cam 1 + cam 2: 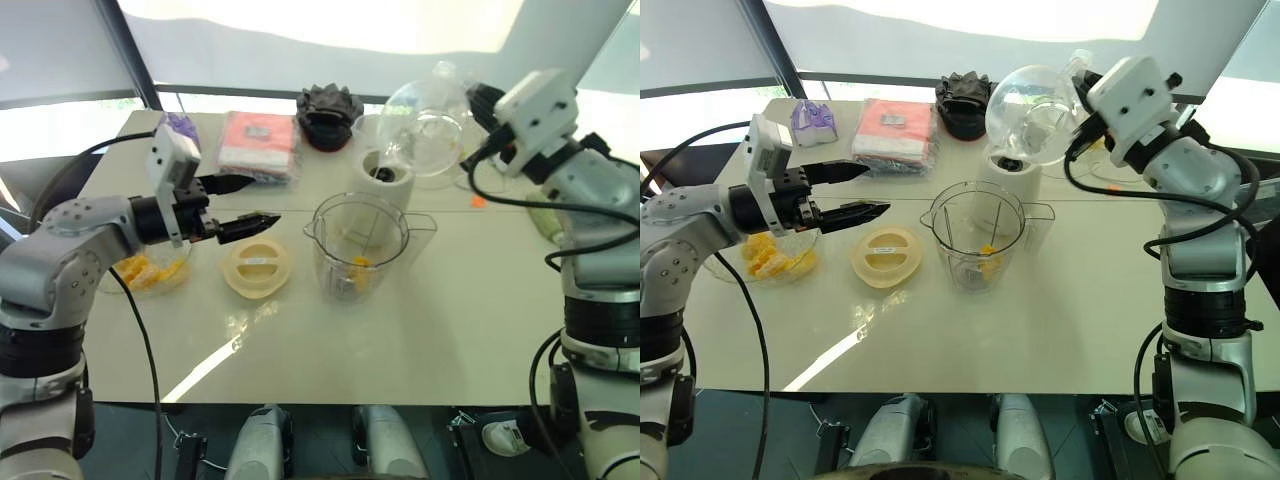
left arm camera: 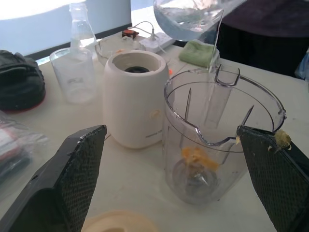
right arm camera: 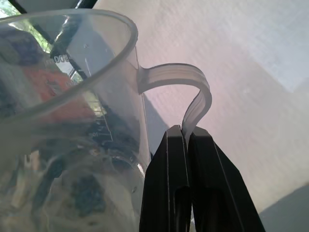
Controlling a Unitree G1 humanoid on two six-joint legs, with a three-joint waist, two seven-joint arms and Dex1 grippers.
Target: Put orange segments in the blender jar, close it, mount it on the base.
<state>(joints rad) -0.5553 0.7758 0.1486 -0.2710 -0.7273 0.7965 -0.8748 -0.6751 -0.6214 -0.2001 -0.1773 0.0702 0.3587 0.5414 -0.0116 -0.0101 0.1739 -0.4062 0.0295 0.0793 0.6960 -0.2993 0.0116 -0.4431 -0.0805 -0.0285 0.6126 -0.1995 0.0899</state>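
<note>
The clear blender jar [image 1: 358, 245] stands open at mid-table with an orange segment [image 1: 360, 263] at its bottom. Its cream lid [image 1: 256, 267] lies flat to its left, and the white base [image 1: 385, 177] stands just behind it. A clear bowl [image 1: 150, 272] at the left holds several orange segments. My left gripper [image 1: 262, 200] is open above the lid, pointing toward the jar, with a bit of pulp on one finger [image 2: 280, 140]. My right gripper [image 3: 187, 130] is shut on the handle of a clear measuring jug [image 1: 420, 125], tilted above the base and jar with water [image 2: 193, 19] in it.
A pink packet [image 1: 258, 145], a black object [image 1: 328, 115] and a purple item [image 1: 180, 125] lie along the far edge. Behind the base stand a clear cup [image 2: 75, 72], a bottle [image 2: 82, 24] and a glass bowl [image 2: 108, 46]. A green cloth [image 1: 545, 215] lies at the right.
</note>
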